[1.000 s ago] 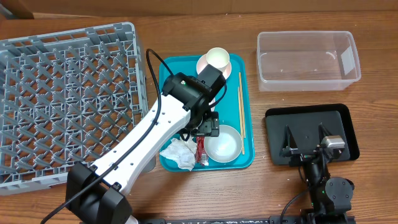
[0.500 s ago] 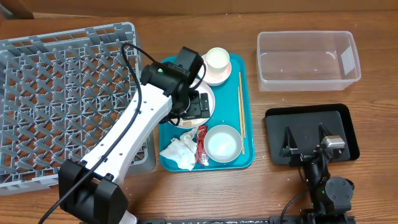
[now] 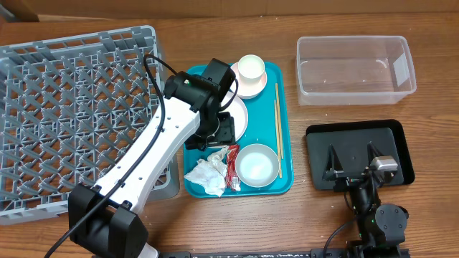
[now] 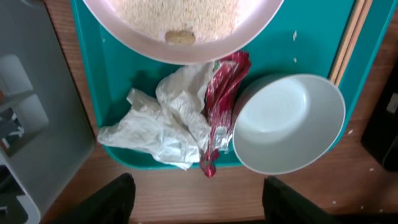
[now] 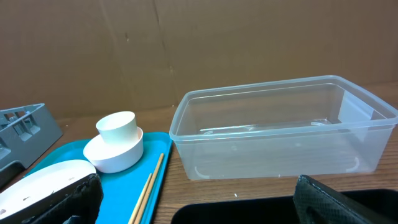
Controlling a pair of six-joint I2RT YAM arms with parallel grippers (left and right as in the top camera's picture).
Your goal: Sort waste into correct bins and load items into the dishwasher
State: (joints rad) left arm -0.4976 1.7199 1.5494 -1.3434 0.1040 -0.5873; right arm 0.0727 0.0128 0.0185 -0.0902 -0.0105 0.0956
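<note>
On the teal tray (image 3: pixel 193 107), my left gripper (image 3: pixel 224 129) hovers over the whitish-pink plate (image 3: pixel 238 115). Its jaws are open and hold nothing. In the left wrist view, the plate (image 4: pixel 183 25) carries pale crumbs. Below it lie the crumpled white napkin (image 4: pixel 158 121), the red wrapper (image 4: pixel 221 102) and the grey-white bowl (image 4: pixel 289 124), with my gripper (image 4: pixel 199 205) above them. A white cup (image 3: pixel 251 68) stands in a bowl (image 3: pixel 237 80) at the tray's back. Chopsticks (image 3: pixel 278 129) lie along its right side. My right gripper (image 3: pixel 351 172) rests open over the black tray (image 3: pixel 391 143).
The big grey dish rack (image 3: pixel 72 115) fills the left side, close to the teal tray's left edge. The clear tub (image 3: pixel 355 68) stands at the back right, behind the black tray. Bare wood shows between the teal tray and the two bins.
My left arm swung back and left, from above the wrapper and grey-white bowl to above the plate. The right arm has not moved.
</note>
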